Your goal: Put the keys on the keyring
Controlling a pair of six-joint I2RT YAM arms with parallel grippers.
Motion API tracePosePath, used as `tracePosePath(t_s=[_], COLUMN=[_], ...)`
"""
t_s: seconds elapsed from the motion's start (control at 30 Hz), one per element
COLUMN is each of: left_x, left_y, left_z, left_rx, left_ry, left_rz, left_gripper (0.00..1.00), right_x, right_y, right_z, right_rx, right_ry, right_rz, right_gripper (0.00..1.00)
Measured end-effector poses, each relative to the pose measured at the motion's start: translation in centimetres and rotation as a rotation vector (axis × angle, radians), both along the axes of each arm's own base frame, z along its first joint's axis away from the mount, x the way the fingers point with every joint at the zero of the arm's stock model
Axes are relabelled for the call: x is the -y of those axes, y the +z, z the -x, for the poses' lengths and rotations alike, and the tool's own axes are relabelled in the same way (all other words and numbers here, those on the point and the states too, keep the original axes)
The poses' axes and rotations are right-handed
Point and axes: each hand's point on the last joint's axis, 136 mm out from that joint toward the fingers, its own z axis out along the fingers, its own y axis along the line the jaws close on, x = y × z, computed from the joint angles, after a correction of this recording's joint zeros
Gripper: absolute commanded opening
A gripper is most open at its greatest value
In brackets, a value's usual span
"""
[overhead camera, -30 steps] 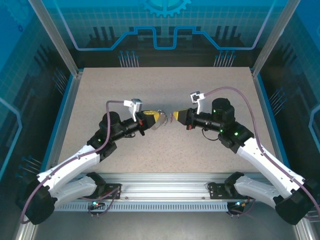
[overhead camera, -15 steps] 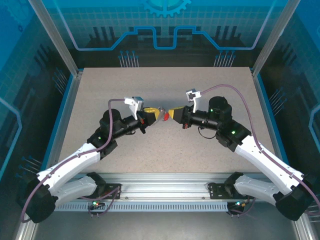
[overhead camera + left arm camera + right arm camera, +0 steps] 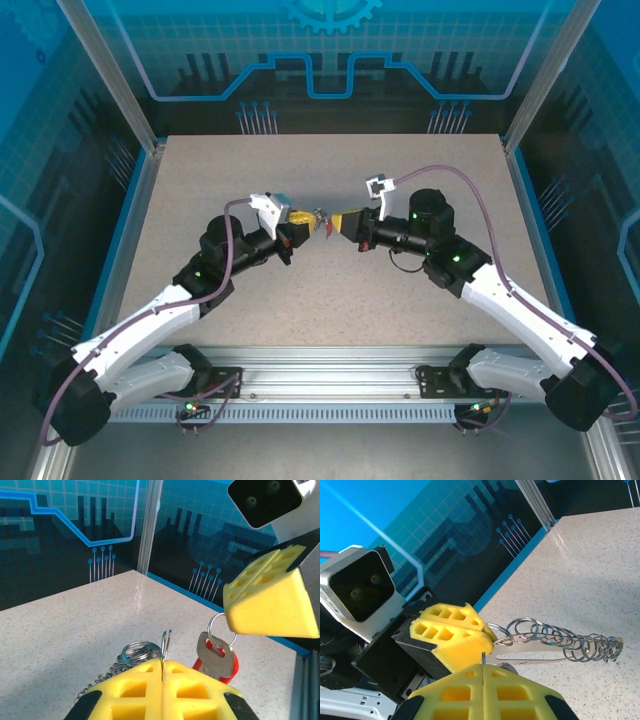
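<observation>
Your left gripper (image 3: 162, 669) is clamped on the keyring (image 3: 164, 641), its edge standing upright, and the key (image 3: 215, 660) hangs just to its right, not touching, pinched by its loop in your closed right gripper (image 3: 482, 672).

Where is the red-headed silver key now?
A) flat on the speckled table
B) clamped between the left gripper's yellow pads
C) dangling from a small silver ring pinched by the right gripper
C: the red-headed silver key hangs off a small silver ring that the right gripper pinches.
</observation>
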Motion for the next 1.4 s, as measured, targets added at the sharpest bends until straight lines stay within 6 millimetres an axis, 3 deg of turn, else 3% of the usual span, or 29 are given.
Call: tracePosePath(t_s=[0.3,0.87,1.4], left_x=[0.0,0.2,0.2], left_y=[-0.4,-0.4,-0.6], left_z=[0.0,0.2,0.2], left_rx=[0.029,0.041,0.034], left_ry=[-0.001,-0.009,-0.006], left_rz=[-0.047,-0.055,-0.060], left_gripper=[0.00,0.00,0.00], right_x=[-1.0,-1.8,-1.1], right_y=[0.6,-0.3,-0.7], right_z=[-0.9,-1.9,-2.2], right_rx=[-0.006,-0.026,-0.034], right_ry=[0.015,0.013,-0.007], right_rz=[-0.029,-0.026,-0.029], right_gripper=[0.00,0.00,0.00])
